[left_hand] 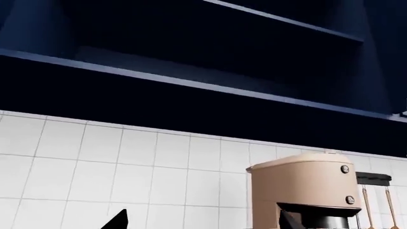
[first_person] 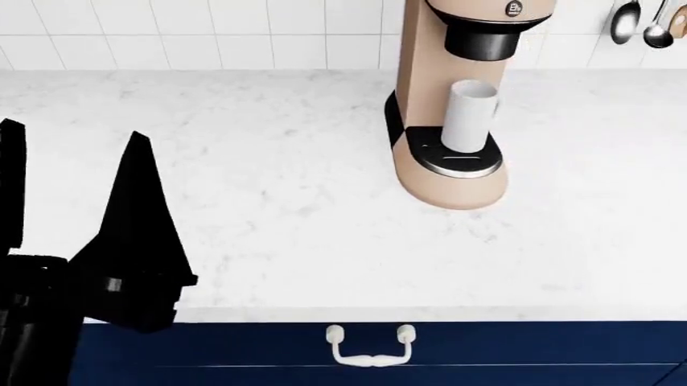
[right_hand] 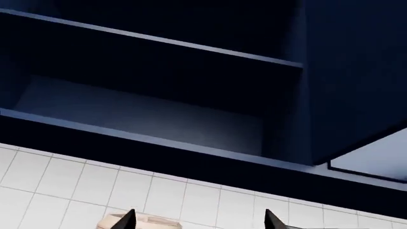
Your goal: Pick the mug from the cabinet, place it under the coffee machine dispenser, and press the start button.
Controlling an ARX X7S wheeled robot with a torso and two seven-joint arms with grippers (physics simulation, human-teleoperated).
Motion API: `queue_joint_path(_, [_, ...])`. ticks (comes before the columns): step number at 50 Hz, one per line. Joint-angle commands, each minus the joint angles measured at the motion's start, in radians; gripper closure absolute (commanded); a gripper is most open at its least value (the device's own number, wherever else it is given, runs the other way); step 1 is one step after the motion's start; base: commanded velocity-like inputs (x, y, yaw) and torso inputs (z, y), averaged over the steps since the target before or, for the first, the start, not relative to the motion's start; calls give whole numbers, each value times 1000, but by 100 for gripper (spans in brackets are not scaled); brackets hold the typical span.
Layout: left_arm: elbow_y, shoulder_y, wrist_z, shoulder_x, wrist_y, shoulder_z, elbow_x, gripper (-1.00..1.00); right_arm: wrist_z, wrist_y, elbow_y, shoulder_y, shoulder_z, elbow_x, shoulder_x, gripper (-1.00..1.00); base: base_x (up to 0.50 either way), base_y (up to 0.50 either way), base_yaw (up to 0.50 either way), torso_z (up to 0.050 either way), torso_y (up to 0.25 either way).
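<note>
The white mug [first_person: 469, 115] stands upright on the drip tray of the beige coffee machine [first_person: 446, 181], directly under its dark dispenser [first_person: 488, 42]. A small round dark button, the start button [first_person: 514, 8], shows on the machine's head. My left gripper [first_person: 73, 129] is open over the counter's left side, far from the machine. In the left wrist view the left gripper [left_hand: 203, 220] frames tiled wall, with the machine's head [left_hand: 305, 183] beside one fingertip. My right gripper [right_hand: 200, 218] is open and empty, aimed up at the cabinet [right_hand: 146, 119]. It is out of the head view.
The dark blue wall cabinet [left_hand: 190, 83] stands open, its shelves bare. A white marble counter [first_person: 269, 209] runs to a front edge above a blue drawer with a white handle [first_person: 371, 347]. Utensils [first_person: 635, 20] hang on the tiled wall right of the machine.
</note>
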Motion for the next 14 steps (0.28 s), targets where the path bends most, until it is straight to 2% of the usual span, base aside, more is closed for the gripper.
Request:
queue_joint_path(1, [60, 43, -54, -113, 94, -220, -92, -100, -28, 48, -24, 47, 315, 243, 62, -100, 0, 0, 0, 0, 0])
queue_joint_path(4, [77, 90, -68, -167, 161, -289, -112, -100, 9, 69, -12, 84, 373, 348, 75, -100, 0, 0, 0, 0, 0])
queue_joint_path(9, [78, 221, -134, -303, 355, -375, -109, -100, 105, 77, 25, 135, 443, 545, 107, -100, 0, 0, 0, 0, 0])
queue_joint_path(14, [77, 380, -168, -375, 504, -510, -119, -100, 252, 9, 94, 169, 492, 782, 164, -100, 0, 0, 0, 0, 0])
